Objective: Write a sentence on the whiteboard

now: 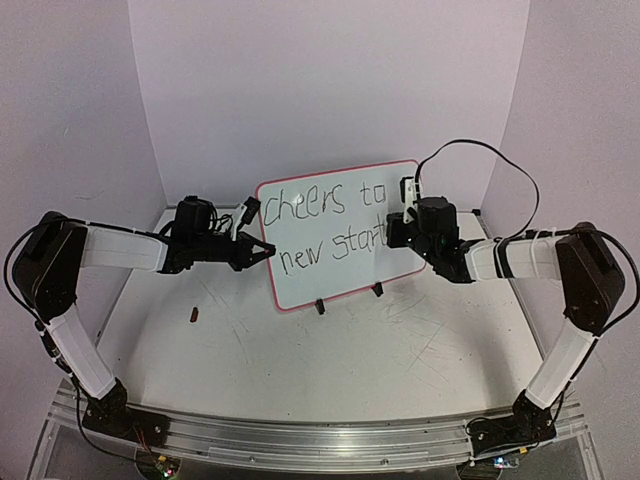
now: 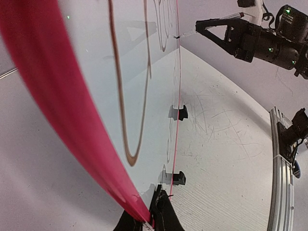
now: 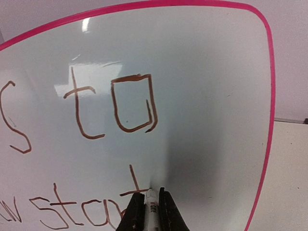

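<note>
whiteboard point(image 1: 322, 285): flat, glossy white rectangle with rounded corners and a thin red-pink rim, upright on two small black clip feet point(image 1: 320, 307) toward the back middle of the tabletop point(image 1: 300, 350), set at a slight angle in the top view.

sentence point(image 1: 318, 204): dark hand-drawn marker lettering in two lines, "cheers to" over "new start", the end of the lower line hidden behind the right tool point(image 1: 392, 233); thin and brownish in the right wrist view.

left tool point(image 1: 266, 250): clenched on the whiteboard's left rim.

right tool: clenched around a white-barrelled marker point(image 3: 151, 211), tip touching the whiteboard at the last "t".

tabletop: matt white, heavily scuffed with grey scratches; small dark red object point(image 1: 194, 313) lying left of the whiteboard, apart from it.

plain pale lavender walls point(image 1: 320, 80) on three sides; ribbed aluminium rail point(image 1: 300, 440) along the near edge.
</note>
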{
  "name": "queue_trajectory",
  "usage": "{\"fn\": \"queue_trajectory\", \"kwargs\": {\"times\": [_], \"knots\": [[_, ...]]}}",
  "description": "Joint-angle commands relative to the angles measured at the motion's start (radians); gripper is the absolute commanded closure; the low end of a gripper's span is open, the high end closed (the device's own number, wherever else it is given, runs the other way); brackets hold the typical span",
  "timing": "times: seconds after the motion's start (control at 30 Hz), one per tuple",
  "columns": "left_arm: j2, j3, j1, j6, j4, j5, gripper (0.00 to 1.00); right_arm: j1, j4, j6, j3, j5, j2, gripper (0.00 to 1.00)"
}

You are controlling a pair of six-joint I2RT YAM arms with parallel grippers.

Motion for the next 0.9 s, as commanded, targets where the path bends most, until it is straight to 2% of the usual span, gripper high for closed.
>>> {"fn": "queue_trajectory", "kwargs": {"times": [0.0,0.13,0.27,0.37,0.5,0.87], "knots": [[0.003,0.034,0.014,0.115,-0.012,-0.148,1.0,-0.004,0.035,-0.012,-0.055,0.131,-0.089,1.0],[0.005,0.035,0.014,0.112,-0.013,-0.145,1.0,-0.003,0.049,0.002,-0.113,-0.06,-0.18,1.0],[0.002,0.031,0.014,0.114,-0.013,-0.15,1.0,-0.033,0.041,0.008,-0.144,-0.076,-0.205,1.0],[0.007,0.029,0.014,0.112,-0.013,-0.145,1.0,-0.068,0.042,0.034,-0.11,-0.14,-0.159,1.0],[0.007,0.034,0.014,0.111,-0.013,-0.144,1.0,-0.068,0.062,0.031,-0.065,-0.143,-0.085,1.0],[0.01,0.032,0.013,0.114,-0.014,-0.145,1.0,-0.068,0.106,0.022,-0.055,-0.045,-0.046,1.0]]}}
